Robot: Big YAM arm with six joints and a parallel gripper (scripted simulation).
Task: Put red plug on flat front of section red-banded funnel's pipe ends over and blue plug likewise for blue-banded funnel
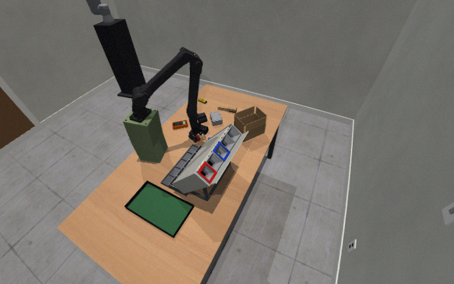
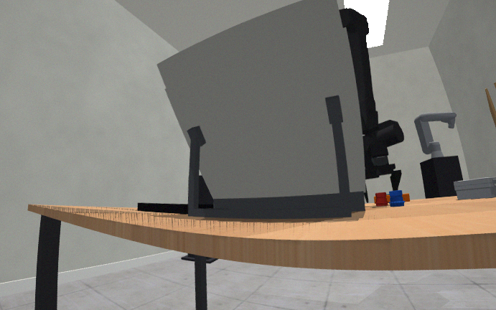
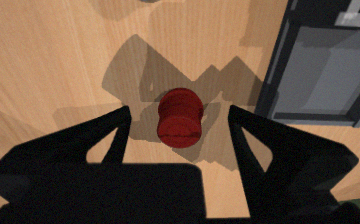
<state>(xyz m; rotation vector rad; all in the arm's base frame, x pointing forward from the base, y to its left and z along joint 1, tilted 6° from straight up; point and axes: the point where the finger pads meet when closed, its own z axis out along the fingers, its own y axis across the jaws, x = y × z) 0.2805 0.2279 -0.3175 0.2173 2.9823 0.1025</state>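
Note:
The red plug [image 3: 180, 118] stands on the table between my open fingers, touching neither. My gripper [image 3: 179, 111] hangs low over it, near the back end of the sloped grey cover [image 1: 200, 160]. In the exterior view the red plug [image 2: 381, 199] stands next to the blue plug [image 2: 395, 198], with a fingertip [image 2: 395, 178] above them. The red-banded funnel [image 1: 206, 171] and the blue-banded funnel [image 1: 221, 150] sit along the cover's top. The dark sections [image 3: 321, 75] lie to the right in the wrist view.
A green mat [image 1: 159, 208] lies near the table's front. A cardboard box [image 1: 250, 121], a grey case [image 1: 215, 118], an orange device [image 1: 180, 124] and small tools lie at the back. The green pedestal [image 1: 145, 135] carries the arm.

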